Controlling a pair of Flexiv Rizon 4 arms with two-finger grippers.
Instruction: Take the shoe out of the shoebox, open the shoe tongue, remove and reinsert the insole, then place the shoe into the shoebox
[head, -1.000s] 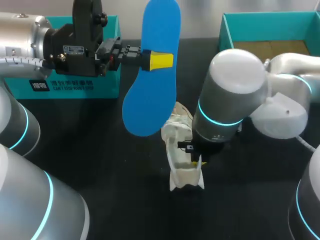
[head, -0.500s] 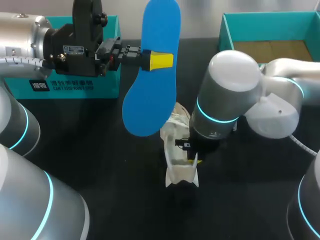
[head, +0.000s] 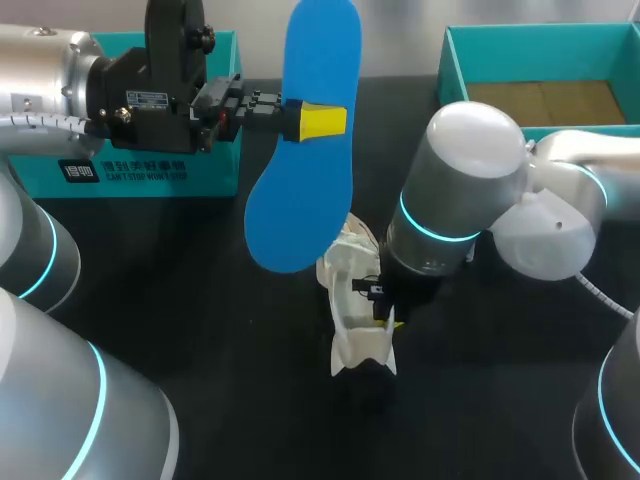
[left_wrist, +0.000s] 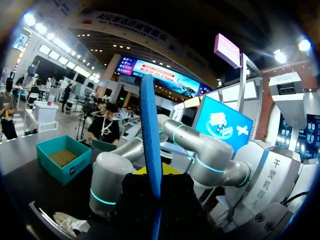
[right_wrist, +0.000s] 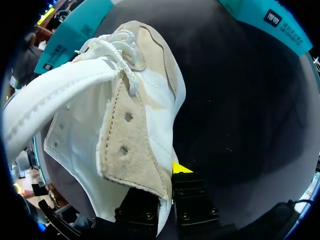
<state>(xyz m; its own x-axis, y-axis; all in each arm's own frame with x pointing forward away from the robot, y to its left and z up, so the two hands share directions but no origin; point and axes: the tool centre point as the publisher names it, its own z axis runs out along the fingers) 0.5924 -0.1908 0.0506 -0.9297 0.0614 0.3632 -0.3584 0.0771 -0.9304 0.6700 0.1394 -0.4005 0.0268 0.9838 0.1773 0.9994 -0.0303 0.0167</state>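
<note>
Shoe: a white and cream lace-up sneaker (head: 352, 310) stands on the black bench (head: 200, 330) close to its middle, out of the box, one end toward 6 o'clock and the laced part toward 12 o'clock. In the right wrist view the shoe (right_wrist: 115, 125) fills the space ahead of the fingers, tongue and laces at its far end.
Right end effector: it (head: 388, 318) sits at the shoe's 3 o'clock side, under the right arm's wrist. The wrist view shows it (right_wrist: 167, 175) nearly closed, clamping the shoe's suede-trimmed side wall, one yellow tip outside, the other finger hidden behind the wall.
Insole: the blue insole (head: 305, 150) hangs upright in the air at 11 o'clock from the shoe, clear of the bench. The left wrist view shows it (left_wrist: 149, 135) edge-on.
Left end effector: it (head: 320, 120) is closed on the insole's waist, coming in from 9 o'clock; in its own view (left_wrist: 152, 182) the insole rises from between the fingers.
Shoebox: the open teal shoebox (head: 455, 60) lies at 1 o'clock, well apart from the shoe; seen also (left_wrist: 70, 172).
Second teal box: it (head: 150, 170) stands at 10 o'clock, behind the left arm.
</note>
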